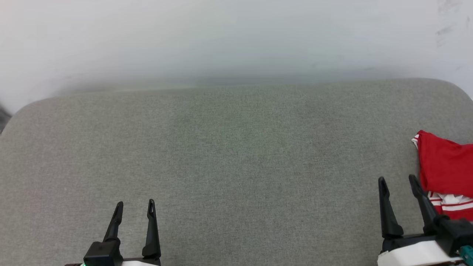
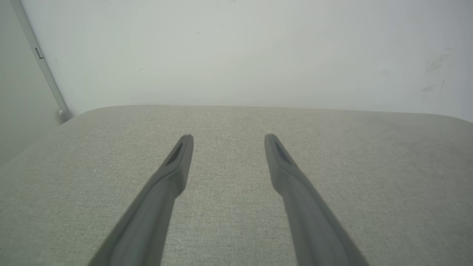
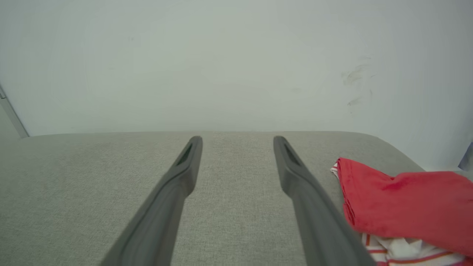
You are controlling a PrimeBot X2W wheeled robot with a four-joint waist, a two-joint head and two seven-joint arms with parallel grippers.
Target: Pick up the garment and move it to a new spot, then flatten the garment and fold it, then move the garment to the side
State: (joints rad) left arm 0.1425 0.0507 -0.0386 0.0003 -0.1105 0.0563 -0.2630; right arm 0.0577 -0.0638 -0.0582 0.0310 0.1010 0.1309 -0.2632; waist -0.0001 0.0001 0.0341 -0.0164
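Observation:
The garment is a red shirt with white, red-striped trim, lying folded over at the right edge of the grey cushioned surface. In the right wrist view the garment lies just right of my right finger. My right gripper stands open beside the garment's left side, with nothing between its fingers. At the lower left my left gripper is open and empty over bare fabric. The left wrist view has the left gripper spread wide above the surface.
A pale wall rises directly behind the surface's far edge. The surface has rounded corners at the far left and far right. A thin metal strip runs down the wall at the left.

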